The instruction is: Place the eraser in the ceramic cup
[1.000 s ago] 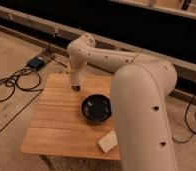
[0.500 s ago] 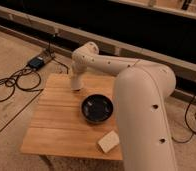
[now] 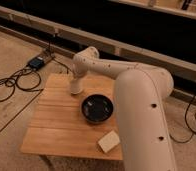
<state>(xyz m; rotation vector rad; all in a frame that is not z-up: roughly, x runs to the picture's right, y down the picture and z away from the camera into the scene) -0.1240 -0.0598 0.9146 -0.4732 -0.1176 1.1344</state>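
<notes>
The gripper [image 3: 75,90] hangs low over the far left part of the wooden table [image 3: 56,125], its tip pointing down at a slant at the boards. It is partly open, but whether it carries anything, I cannot tell, since the white wrist covers it. The ceramic cup cannot be made out.

Just to the right of the gripper and a little nearer the camera sits the black bowl [image 3: 97,109], wide and shallow. Further toward the camera, near the table's front edge and beside the arm [image 3: 141,100], lies the eraser [image 3: 108,141], a pale flat block. Off the table, beyond the gripper to the left, a dark box [image 3: 37,62] with cables [image 3: 11,85] rests on the floor.
</notes>
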